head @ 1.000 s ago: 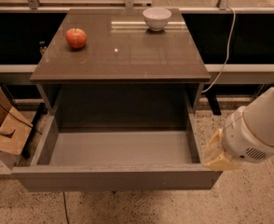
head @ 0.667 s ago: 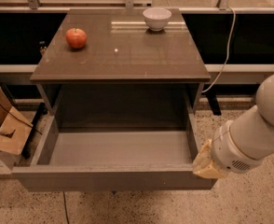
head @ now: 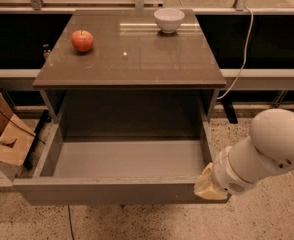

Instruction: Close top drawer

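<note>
- The top drawer point(head: 112, 191) stands pulled far out of the cabinet point(head: 129, 69) toward the camera. Its lighter grey inside is open to view from above.
- The drawer's plain, handle-less front is the part nearest the camera. It runs across the lower part of the view, as wide as the cabinet above it.
- The gripper point(head: 207, 186) sits at the right end of that drawer front, at the front right corner. Its tan tip overlaps the corner's edge. Whether it actually touches the front cannot be told.
- Whether the gripper is wide or narrow cannot be told from this view, but it appears to hold nothing.
- The robot arm point(head: 267, 151) is white and rounded. It comes in from the right edge and slopes down and left to the gripper, outside the drawer's right wall.
- A red apple point(head: 82, 40) sits on the glossy brown cabinet top near the left rear.
- A white bowl point(head: 168, 19) stands upright near the back edge, right of centre and well apart from the apple.
- A white cable point(head: 244, 49) hangs down behind the cabinet's right side.
- A cardboard box point(head: 7, 139) lies on the speckled floor point(head: 267, 219), left of the drawer.
</note>
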`<state>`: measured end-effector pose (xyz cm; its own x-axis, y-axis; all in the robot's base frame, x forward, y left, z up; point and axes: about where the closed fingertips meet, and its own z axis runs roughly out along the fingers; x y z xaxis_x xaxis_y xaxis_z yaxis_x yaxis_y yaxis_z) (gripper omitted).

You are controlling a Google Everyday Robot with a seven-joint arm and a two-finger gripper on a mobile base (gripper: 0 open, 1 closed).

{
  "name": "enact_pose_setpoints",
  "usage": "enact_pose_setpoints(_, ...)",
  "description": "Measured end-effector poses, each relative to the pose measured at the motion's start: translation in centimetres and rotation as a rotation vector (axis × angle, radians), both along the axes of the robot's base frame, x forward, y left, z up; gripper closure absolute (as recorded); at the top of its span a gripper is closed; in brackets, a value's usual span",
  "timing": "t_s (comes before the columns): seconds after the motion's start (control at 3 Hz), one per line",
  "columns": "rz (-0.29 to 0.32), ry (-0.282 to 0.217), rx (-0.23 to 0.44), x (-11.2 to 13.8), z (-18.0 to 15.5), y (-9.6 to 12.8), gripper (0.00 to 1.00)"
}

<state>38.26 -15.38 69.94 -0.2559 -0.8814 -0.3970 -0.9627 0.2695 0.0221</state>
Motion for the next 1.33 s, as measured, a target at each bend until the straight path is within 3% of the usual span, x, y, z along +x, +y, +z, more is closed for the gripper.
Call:
enact_pose_setpoints(0.33, -0.029, 0.031, 0.033, 1.1, -3.4, 0.2, 1.00)
enact_pose_setpoints(0.67, -0.029, 0.031, 0.033, 1.1, -3.4, 0.2, 1.00)
enact_pose_setpoints(1.0, -0.062, 0.014, 0.076, 3.7, -4.7, 0.5, 1.00)
enact_pose_setpoints(1.33, -0.062, 0.014, 0.076, 3.7, -4.7, 0.6, 1.00)
